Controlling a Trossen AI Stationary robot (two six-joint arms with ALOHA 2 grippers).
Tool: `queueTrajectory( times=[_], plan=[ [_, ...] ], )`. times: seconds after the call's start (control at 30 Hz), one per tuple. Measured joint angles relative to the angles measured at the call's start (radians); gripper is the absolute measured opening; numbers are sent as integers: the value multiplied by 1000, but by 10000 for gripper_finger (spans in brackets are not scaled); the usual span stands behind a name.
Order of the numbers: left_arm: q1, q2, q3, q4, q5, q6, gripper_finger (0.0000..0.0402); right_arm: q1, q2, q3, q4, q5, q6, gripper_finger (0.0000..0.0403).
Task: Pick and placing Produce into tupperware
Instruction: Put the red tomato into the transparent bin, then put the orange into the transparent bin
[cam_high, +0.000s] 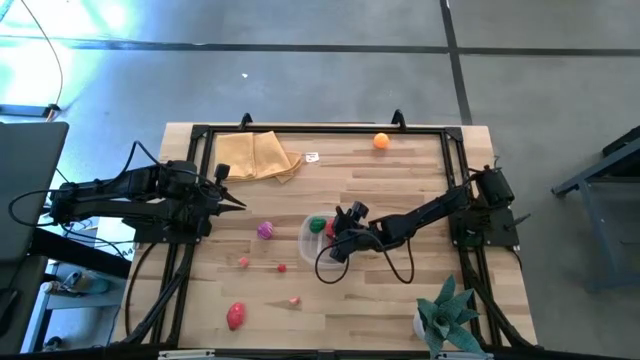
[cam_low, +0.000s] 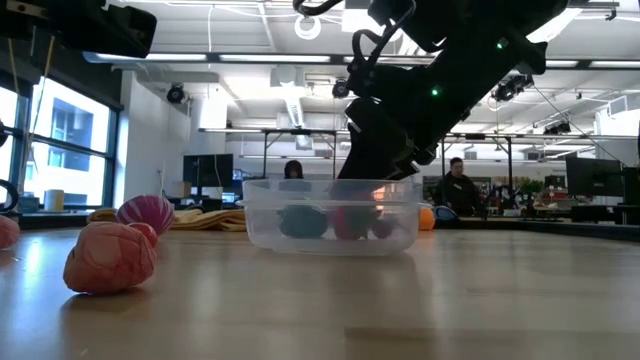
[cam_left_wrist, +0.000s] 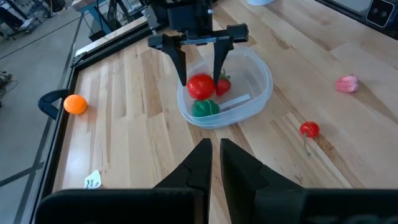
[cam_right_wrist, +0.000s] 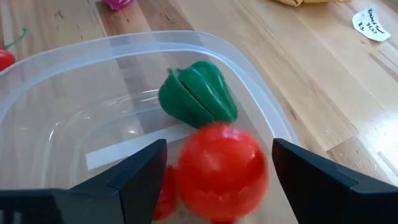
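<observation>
The clear round tub (cam_high: 306, 240) stands at the table's middle. In it lie a green pepper (cam_right_wrist: 198, 93), a red tomato (cam_right_wrist: 221, 171) and another red piece (cam_right_wrist: 163, 194). My right gripper (cam_right_wrist: 217, 155) is open over the tub, pointing down into it, with one finger on either side of the tomato and a small gap at each side. It also shows in the left wrist view (cam_left_wrist: 200, 65). My left gripper (cam_left_wrist: 215, 155) is shut and empty at the table's left (cam_high: 238, 204). An orange fruit (cam_high: 381, 141), a magenta fruit (cam_high: 265, 230), a red fruit (cam_high: 235, 315) and small red and pink pieces (cam_high: 282, 267) rest on the table.
A tan folded cloth (cam_high: 255, 155) and a white label (cam_high: 313, 157) lie at the far left of the table. A spiky green potted plant (cam_high: 445, 312) stands at the near right corner. A black frame (cam_high: 300, 130) runs along the table's edges. People sit in the room behind (cam_low: 455, 185).
</observation>
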Motion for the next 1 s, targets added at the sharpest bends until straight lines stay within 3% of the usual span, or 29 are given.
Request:
queueTrajectory(
  times=[0.23,0.47,0.6,0.8,1.0],
  plan=[
    [0,0,0,0,0,0,24,0,0,0,13,4,-4,284],
    [0,0,0,0,0,0,24,0,-51,27,-5,105,0,284],
    [0,0,0,0,0,0,24,-15,-131,106,-167,230,104,284],
    [0,0,0,0,0,0,24,-114,-227,284,-542,331,257,284],
    [0,0,0,0,0,0,24,-338,-248,521,-938,231,404,284]
  ],
)
